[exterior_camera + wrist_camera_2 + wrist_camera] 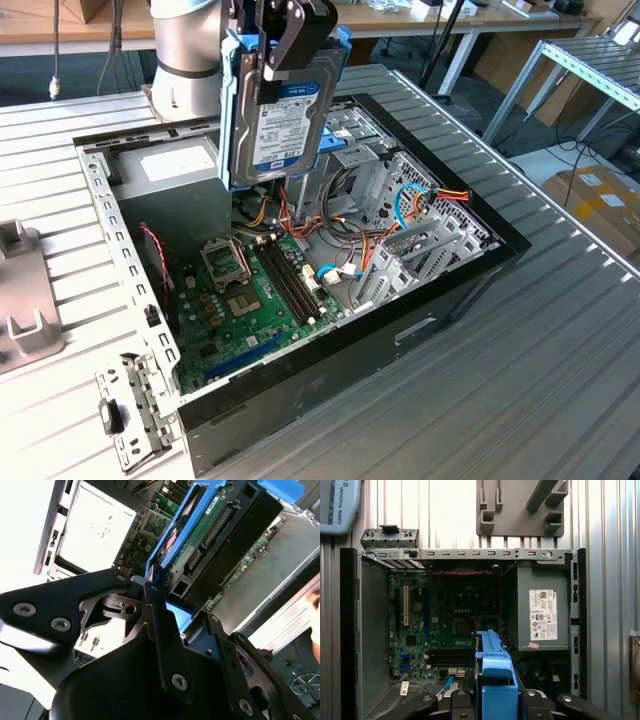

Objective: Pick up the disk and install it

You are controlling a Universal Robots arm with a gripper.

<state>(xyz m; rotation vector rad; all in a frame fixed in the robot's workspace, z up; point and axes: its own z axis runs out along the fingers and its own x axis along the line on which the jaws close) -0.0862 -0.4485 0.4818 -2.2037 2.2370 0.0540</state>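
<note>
The disk (285, 130), a silver-grey hard drive with a white-and-blue label in a bright blue carrier, hangs upright above the open computer case (440, 300). My gripper (287, 62) is shut on its upper end, black fingers (300, 35) pressing from both sides. The second wrist view shows the disk (210, 545) edge-on, its green circuit board side facing out, between the gripper (177, 605) linkages. In the first wrist view the blue carrier (496, 677) points down toward the motherboard (450, 615).
Inside the case sit the motherboard (250, 290), a grey power supply box (175, 165) with a white label, and a metal drive cage (420, 215) with coloured cables. A grey fixture (25, 300) rests on the slatted table at the exterior view's left.
</note>
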